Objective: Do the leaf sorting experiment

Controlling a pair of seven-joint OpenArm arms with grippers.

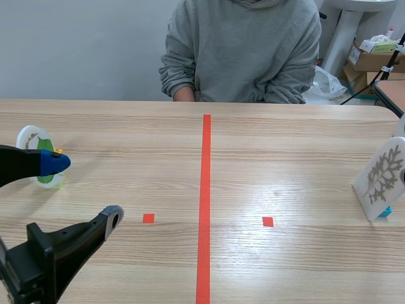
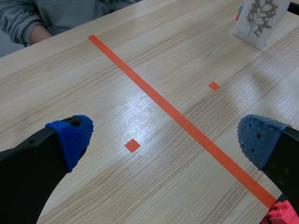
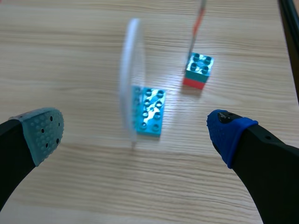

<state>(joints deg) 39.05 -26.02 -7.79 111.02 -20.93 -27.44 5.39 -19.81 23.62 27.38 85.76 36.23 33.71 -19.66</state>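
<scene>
Scene: round leaf card (image 1: 37, 155) standing at left edge of desk (image 1: 285, 145), white leaf card (image 1: 381, 177) standing at right edge on blue block (image 1: 385, 211). Left wrist: left jaws gaping wide, gripping nothing. Right wrist: right jaws gaping wide, empty, white leaf card just ahead.

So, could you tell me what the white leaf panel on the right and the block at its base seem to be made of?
The leaf panel looks like thin, stiff white plastic or board, matte, a narrow sliver when seen edge-on. The block looks like glossy moulded plastic: turquoise, with round studs catching light.
</scene>
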